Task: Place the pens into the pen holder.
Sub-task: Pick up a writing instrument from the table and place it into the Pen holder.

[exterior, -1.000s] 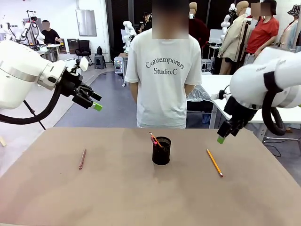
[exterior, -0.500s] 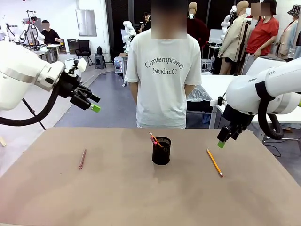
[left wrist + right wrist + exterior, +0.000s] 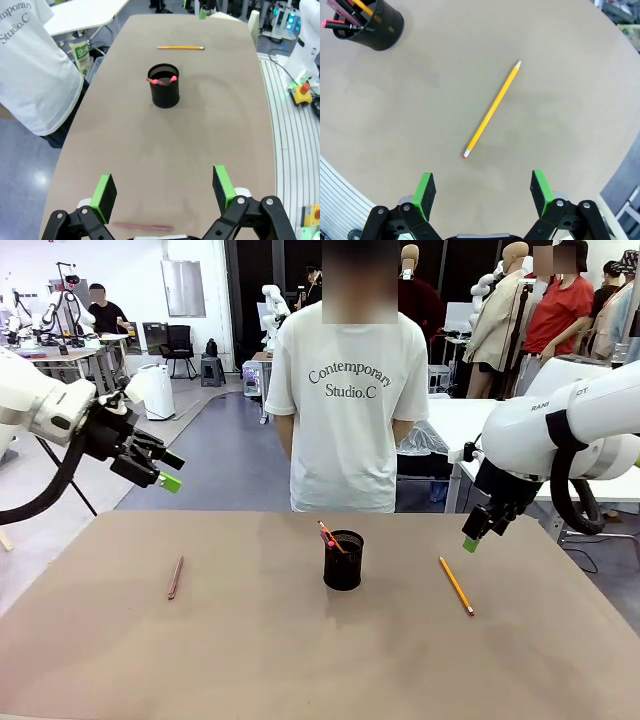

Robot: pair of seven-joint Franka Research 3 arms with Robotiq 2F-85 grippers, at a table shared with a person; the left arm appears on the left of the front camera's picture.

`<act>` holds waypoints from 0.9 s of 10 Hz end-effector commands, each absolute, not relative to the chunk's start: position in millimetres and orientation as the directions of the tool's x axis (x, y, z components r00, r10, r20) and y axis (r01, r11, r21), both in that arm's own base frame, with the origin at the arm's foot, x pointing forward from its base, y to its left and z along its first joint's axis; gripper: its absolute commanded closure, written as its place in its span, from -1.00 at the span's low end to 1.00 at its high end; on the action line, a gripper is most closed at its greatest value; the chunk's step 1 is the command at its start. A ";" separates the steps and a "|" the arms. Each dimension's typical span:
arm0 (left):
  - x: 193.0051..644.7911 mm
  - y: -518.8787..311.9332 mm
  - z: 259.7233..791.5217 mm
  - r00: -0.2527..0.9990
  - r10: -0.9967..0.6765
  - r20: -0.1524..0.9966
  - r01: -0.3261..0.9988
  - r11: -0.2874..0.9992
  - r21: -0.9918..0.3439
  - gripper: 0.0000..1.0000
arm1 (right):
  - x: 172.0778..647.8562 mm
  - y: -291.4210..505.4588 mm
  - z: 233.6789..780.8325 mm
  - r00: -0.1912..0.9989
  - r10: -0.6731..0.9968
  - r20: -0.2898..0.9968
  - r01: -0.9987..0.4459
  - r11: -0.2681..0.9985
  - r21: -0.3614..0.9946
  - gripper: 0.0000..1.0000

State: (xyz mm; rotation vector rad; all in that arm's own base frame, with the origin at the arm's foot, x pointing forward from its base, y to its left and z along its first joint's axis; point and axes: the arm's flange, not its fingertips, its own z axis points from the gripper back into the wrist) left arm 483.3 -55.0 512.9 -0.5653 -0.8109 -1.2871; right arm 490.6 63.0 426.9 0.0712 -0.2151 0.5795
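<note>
The left gripper hangs high at the left, jaws spread wide and empty. A slim pinkish-brown pen lies flat on the matte tan table. At the centre stands the black mesh holder, a round cup with red-tipped pens leaning in it. A yellow pencil lies to its right, below the wide, empty right gripper.

The left gripper is held raised at the left, pointed down and inward, jaws spread wide and empty. The right gripper is angled downward, jaws likewise spread, nothing gripped.
</note>
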 end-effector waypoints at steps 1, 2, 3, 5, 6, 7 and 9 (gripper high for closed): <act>485.9 -59.1 509.6 0.082 -0.599 0.796 0.976 0.210 0.058 -1.00 | 487.6 63.1 428.1 0.819 0.528 0.225 -0.546 0.838 0.019 -1.00; 485.9 -59.1 509.6 0.082 -0.599 0.796 0.976 0.210 0.058 -1.00 | 487.6 63.1 428.1 0.819 0.528 0.225 -0.546 0.838 0.019 -1.00; 485.9 -59.1 509.6 0.082 -0.599 0.796 0.976 0.210 0.058 -1.00 | 487.6 63.1 428.1 0.819 0.528 0.225 -0.546 0.838 0.019 -1.00; 485.9 -59.1 509.6 0.082 -0.599 0.796 0.976 0.210 0.058 -1.00 | 487.6 63.1 428.1 0.819 0.528 0.225 -0.546 0.838 0.019 -1.00; 485.9 -59.1 509.6 0.082 -0.599 0.796 0.976 0.210 0.058 -1.00 | 490.5 63.0 426.8 0.815 0.535 0.221 -0.550 0.835 0.006 -1.00; 485.9 -59.1 509.6 0.082 -0.599 0.796 0.976 0.210 0.058 -1.00 | 489.8 69.5 417.4 0.847 0.490 0.205 -0.512 0.857 0.065 -1.00; 485.9 -59.1 509.6 0.082 -0.599 0.796 0.976 0.210 0.058 -1.00 | 502.7 83.1 389.6 0.913 0.359 0.193 -0.374 0.926 0.051 -1.00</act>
